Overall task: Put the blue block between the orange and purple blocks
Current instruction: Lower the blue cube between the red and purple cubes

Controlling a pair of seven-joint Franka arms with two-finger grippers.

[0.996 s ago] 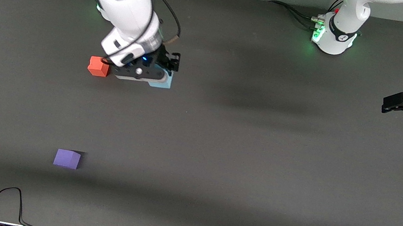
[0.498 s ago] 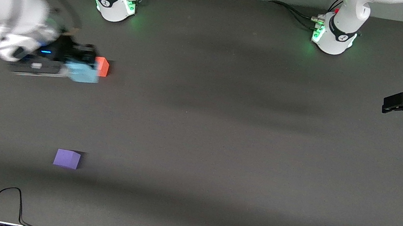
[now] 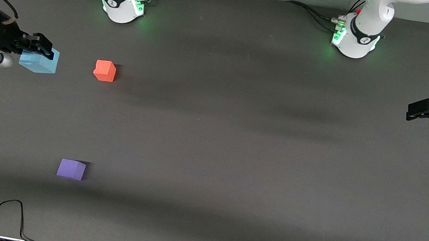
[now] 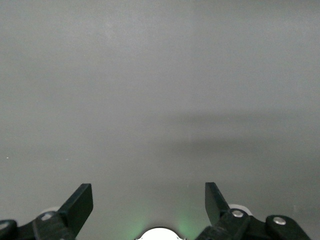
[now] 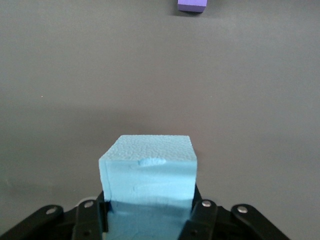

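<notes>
My right gripper (image 3: 39, 47) is shut on the blue block (image 3: 40, 61), a light sky-blue foam cube, and holds it above the mat at the right arm's end of the table. The right wrist view shows the blue block (image 5: 147, 177) pinched between the jaws. The orange block (image 3: 105, 70) rests on the mat beside the held cube, toward the table's middle. The purple block (image 3: 71, 169) lies much nearer the front camera, and the purple block (image 5: 192, 5) also shows in the right wrist view. My left gripper (image 3: 415, 110) waits open at the left arm's end, and the left gripper (image 4: 149, 202) holds nothing.
A dark grey mat (image 3: 235, 150) covers the table. Both arm bases (image 3: 123, 0) stand along its back edge. A black cable (image 3: 10, 217) loops on the mat near the front edge, closer to the camera than the purple block.
My right gripper has carried the blue block from beside the orange block, past it, out to the right arm's end of the table. The orange, the purple block and the left arm have not moved.
</notes>
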